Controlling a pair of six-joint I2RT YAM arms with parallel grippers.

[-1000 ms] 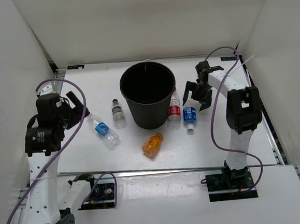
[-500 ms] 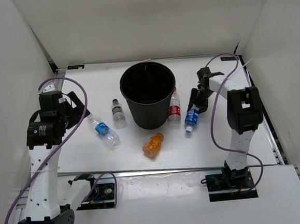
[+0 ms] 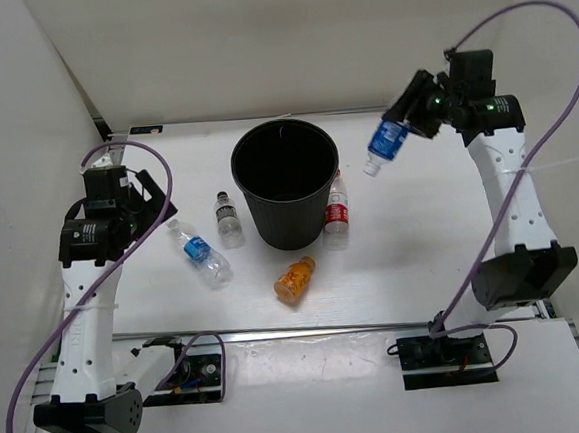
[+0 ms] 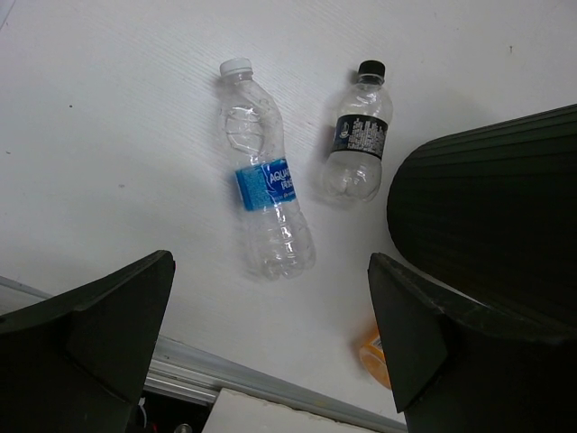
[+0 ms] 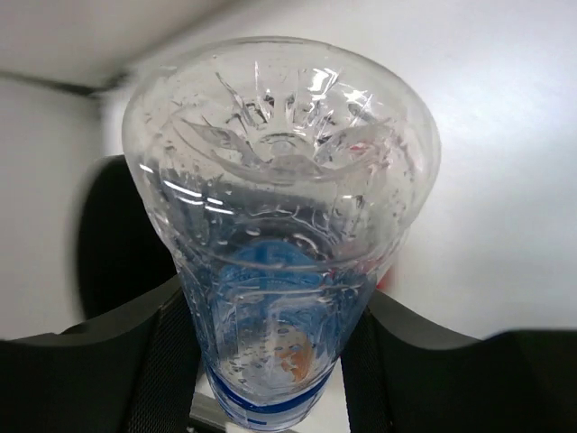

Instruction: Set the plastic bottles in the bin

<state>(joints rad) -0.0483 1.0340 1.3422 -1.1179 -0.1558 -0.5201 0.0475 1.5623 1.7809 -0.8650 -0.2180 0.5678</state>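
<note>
R pincer grips blue-label bottle aloft — near bin.

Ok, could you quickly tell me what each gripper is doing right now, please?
Left gripper: open, holding nothing.
Right gripper: shut on a blue-labelled bottle, held in the air.

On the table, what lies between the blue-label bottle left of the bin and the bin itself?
The black-capped bottle lies between the blue-label bottle and the bin; the left wrist view shows it.
</note>
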